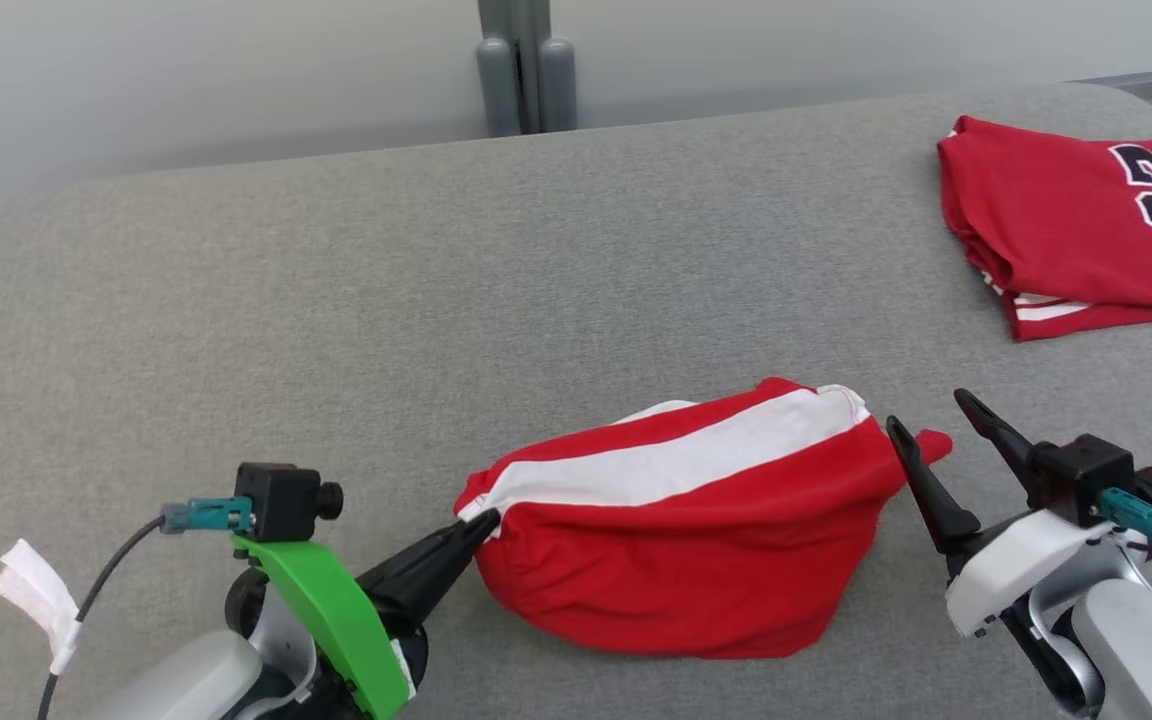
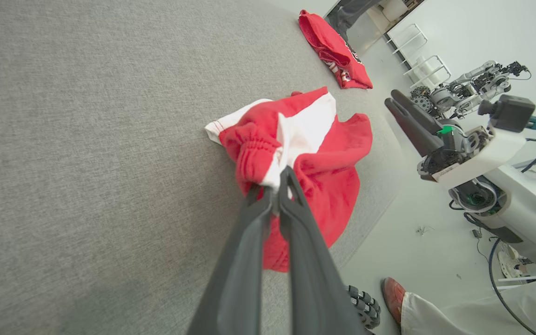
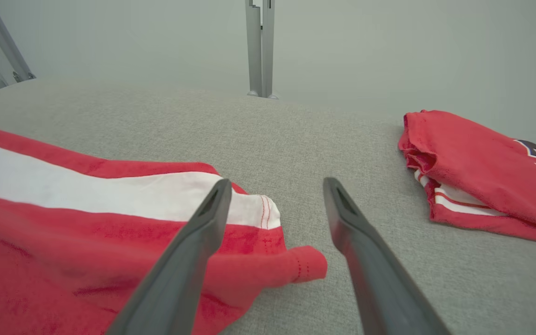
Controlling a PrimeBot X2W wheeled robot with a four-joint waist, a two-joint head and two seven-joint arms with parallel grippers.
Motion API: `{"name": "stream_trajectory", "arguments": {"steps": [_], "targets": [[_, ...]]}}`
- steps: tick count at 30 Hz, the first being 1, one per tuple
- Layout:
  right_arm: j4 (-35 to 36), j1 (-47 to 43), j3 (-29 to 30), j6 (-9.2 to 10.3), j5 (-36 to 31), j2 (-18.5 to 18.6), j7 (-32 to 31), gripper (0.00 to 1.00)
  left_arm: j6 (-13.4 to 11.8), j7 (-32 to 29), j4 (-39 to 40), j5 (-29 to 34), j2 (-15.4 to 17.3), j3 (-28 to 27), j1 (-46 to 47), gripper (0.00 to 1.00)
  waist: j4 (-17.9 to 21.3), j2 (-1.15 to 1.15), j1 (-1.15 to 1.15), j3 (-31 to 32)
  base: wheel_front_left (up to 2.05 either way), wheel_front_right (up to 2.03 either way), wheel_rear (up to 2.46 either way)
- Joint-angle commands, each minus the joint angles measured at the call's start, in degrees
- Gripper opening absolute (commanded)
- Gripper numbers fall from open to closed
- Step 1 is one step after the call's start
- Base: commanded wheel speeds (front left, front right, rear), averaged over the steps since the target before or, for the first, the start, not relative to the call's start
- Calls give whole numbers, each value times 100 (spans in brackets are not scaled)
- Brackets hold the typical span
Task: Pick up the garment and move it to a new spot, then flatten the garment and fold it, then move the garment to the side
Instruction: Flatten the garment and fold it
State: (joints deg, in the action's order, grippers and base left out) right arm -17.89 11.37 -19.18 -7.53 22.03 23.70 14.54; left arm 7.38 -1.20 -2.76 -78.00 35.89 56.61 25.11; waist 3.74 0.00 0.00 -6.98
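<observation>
The garment [image 1: 676, 560], a pair of red shorts with a broad white stripe [image 1: 676, 460], lies bunched in a low heap near the front edge of the grey tabletop [image 1: 336, 300], between my two arms. It is neither flat nor folded, so I judge I am at the very start: getting hold of it so it can be lifted and carried to a new spot.

My left pincer [image 1: 481, 522] is shut tight on the garment's left end. In the left wrist view, the left pincer [image 2: 275, 184] has the gathered waistband [image 2: 254, 153] pinched between its tips. My right pincer [image 1: 929, 410] stands wide open with nothing in it, just off the garment's right end. In the right wrist view, the right pincer [image 3: 277, 182] has a small red hemmed corner [image 3: 307, 267] poking out into the gap between its fingers, lower down toward the wrist.

The next move, as I see it, is to ease the right pincer down and forward over that corner, close on cloth alone without scraping the tabletop, then lift both ends together.

A folded red jersey [image 1: 1066, 230] sits well apart at the far right; I should steer clear of it.
</observation>
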Motion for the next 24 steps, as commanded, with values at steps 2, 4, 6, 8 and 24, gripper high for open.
{"name": "stream_trajectory", "arguments": {"steps": [2,4,6,8,24], "targets": [[-401,495,-461,12,306,265,-278,100,15,124,-65,7,-108,75,-103,0,-470,0,0,-184,0,0,0],[-718,832,-856,10,588,487,-587,100,15,180,-106,30,-175,174,-89,0,-562,0,0,-209,0,0,0],[-977,1161,-1159,11,823,651,-767,100,15,221,-128,31,-218,247,-53,0,-632,0,0,-241,0,0,0],[-1201,1415,-1459,10,1019,710,-898,100,15,257,-153,6,-228,311,-8,0,-677,0,0,-279,0,0,0],[-2167,2435,-3455,14,2496,787,-913,0,15,608,-288,-30,-284,678,324,0,-714,0,0,-579,0,0,0]]}}
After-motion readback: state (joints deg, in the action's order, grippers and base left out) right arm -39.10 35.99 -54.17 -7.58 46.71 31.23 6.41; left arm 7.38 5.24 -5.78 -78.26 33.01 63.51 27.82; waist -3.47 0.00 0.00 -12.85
